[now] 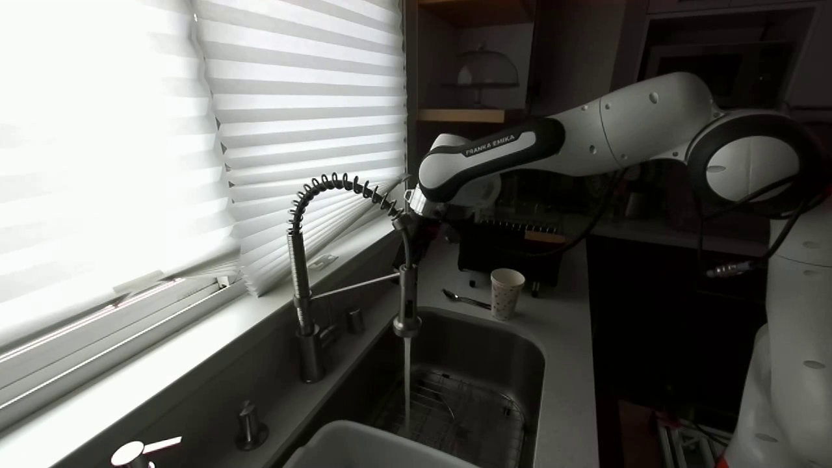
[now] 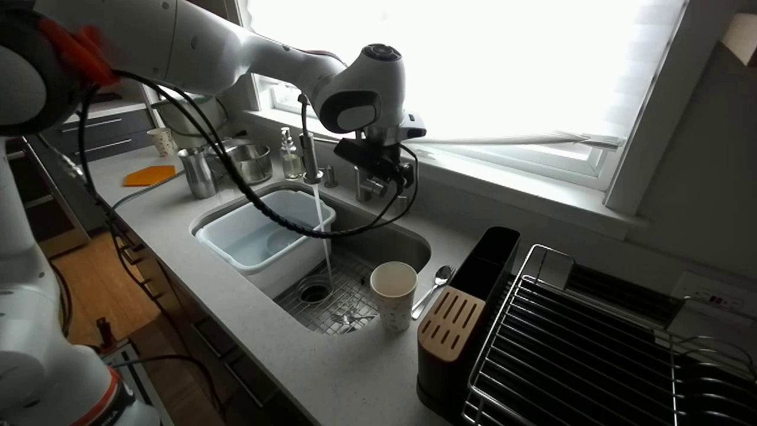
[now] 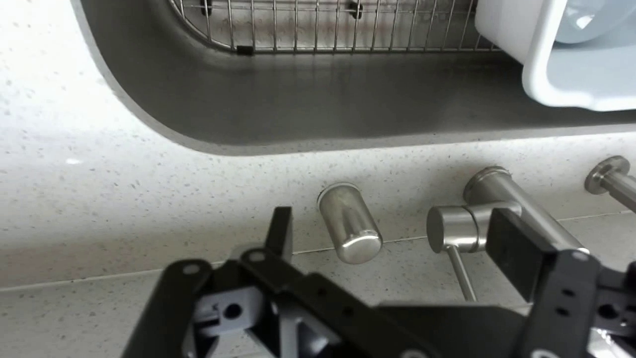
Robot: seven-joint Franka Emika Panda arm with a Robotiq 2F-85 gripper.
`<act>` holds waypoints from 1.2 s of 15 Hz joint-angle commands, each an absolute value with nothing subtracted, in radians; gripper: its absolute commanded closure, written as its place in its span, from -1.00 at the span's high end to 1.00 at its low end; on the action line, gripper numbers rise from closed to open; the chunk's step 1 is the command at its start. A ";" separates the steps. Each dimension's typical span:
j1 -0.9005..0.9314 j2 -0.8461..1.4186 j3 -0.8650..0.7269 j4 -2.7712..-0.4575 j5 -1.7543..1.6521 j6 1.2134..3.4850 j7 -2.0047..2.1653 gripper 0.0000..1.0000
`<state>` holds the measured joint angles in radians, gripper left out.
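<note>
- Gripper (image 3: 390,233): spread wide, gripping nothing.
- Faucet handle (image 3: 457,228): seen between the fingers, nearer the wrist view's right-hand one; contact can't be told. Stiff metal, anchored, so it should pivot, not lift; likely slick if wet. Best pinched on its thin lever (image 3: 461,273), toward the tip.
- Metal cap (image 3: 349,221): also between the fingers; rigid, probably fixed.

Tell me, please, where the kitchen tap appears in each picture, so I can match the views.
In an exterior view: tap, just left of centre.
In an exterior view: tap, upper middle, partly hidden by the robot arm.
Wrist view: only the tap's lower part, right of centre.
Shared landmark: the plastic tub, visible in all three views.
</note>
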<state>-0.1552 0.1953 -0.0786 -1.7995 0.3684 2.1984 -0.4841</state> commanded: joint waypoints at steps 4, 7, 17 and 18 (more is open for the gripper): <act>-0.163 0.180 -0.071 -1.818 0.357 2.195 -0.473 1.00; -0.182 0.141 -0.088 -1.806 0.344 2.025 -0.437 1.00; -0.231 -0.068 -0.220 -1.892 0.015 1.787 -0.349 1.00; -0.236 -0.089 -0.229 -1.926 0.009 1.812 -0.341 1.00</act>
